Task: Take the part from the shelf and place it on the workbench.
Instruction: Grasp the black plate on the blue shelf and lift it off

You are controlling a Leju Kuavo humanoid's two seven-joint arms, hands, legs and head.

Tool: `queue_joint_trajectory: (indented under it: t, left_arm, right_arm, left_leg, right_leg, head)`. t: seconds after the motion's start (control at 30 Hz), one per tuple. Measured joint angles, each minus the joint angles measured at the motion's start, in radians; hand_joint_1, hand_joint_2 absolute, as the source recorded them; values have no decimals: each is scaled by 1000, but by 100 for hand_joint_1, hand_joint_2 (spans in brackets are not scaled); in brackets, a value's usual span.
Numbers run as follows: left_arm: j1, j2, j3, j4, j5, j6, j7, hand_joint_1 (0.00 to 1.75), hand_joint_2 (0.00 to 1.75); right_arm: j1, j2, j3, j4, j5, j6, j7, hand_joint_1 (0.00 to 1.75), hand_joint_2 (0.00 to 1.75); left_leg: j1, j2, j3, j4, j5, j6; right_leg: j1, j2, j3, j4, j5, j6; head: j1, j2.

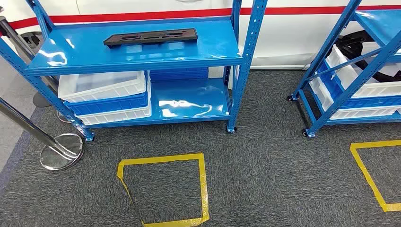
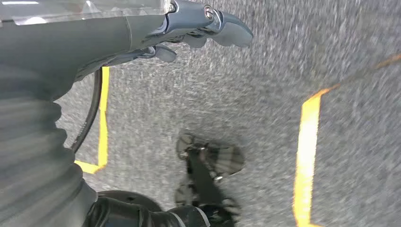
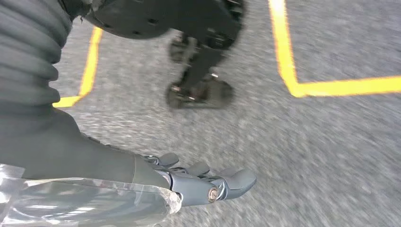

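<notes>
On my far left I see a chrome stanchion base (image 1: pixel 62 151) on the grey carpet (image 1: pixel 265 179). Next comes the blue shelf (image 1: pixel 142 64), and the black part (image 1: pixel 150 37) lies flat on its top level, towards the back. Under it, stacked white and blue bins (image 1: pixel 106 97) fill the left half of the lower level. On the carpet before the shelf is a yellow tape square (image 1: pixel 163 189). Further right stands a second blue shelf (image 1: pixel 359 71) with bins holding dark parts, and another tape outline (image 1: pixel 371 177) before it. My left hand (image 2: pixel 198 26) hangs over the carpet, fingers slightly apart, holding nothing. My right hand (image 3: pixel 203 182) hangs likewise, fingers loosely extended and empty. Both wrist pictures are blurred.
</notes>
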Motion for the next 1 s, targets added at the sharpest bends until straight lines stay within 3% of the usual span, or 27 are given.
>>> queue_joint_trajectory:
  t: [0.13, 0.17, 0.27, 0.3, 0.6, 1.0]
  left_arm:
    - [-13, 4, -5, 6, 55, 35, -22, 0, 175]
    - [-17, 6, -8, 9, 74, 46, -30, 0, 131]
    - [-31, 10, -18, 16, 132, 80, -54, 0, 0]
    - [-34, 12, -21, 18, 150, 89, -62, 0, 0]
    - [-63, 26, -46, 29, 286, 141, -125, 0, 0]
    - [-87, 48, -96, 51, 399, 176, -161, 0, 0]
  right_arm:
    - [-19, -13, 24, 0, -65, -24, -36, 0, 175]
    - [-25, -18, 32, -1, -86, -33, -48, 0, 175]
    - [-44, -33, 56, -6, -147, -64, -87, 0, 44]
    - [-50, -38, 63, -10, -163, -75, -99, 0, 0]
    - [-109, -96, 92, -139, -192, -185, -148, 0, 0]
    - [-209, -173, 125, -407, -54, -266, -83, 0, 0]
  left_leg:
    - [0, 0, 0, 0, 0, 0]
    - [0, 0, 0, 0, 0, 0]
    - [0, 0, 0, 0, 0, 0]
    - [0, 0, 0, 0, 0, 0]
    - [0, 0, 0, 0, 0, 0]
    - [0, 0, 5, 1, 2, 0]
  right_leg:
    - [0, 0, 0, 0, 0, 0]
    - [0, 0, 0, 0, 0, 0]
    - [0, 0, 0, 0, 0, 0]
    - [0, 0, 0, 0, 0, 0]
    - [0, 0, 2, 0, 0, 0]
    - [0, -2, 3, 0, 1, 0]
  head:
    - [0, 0]
    - [0, 0]
    - [0, 0]
    - [0, 0]
    - [0, 0]
    - [0, 0]
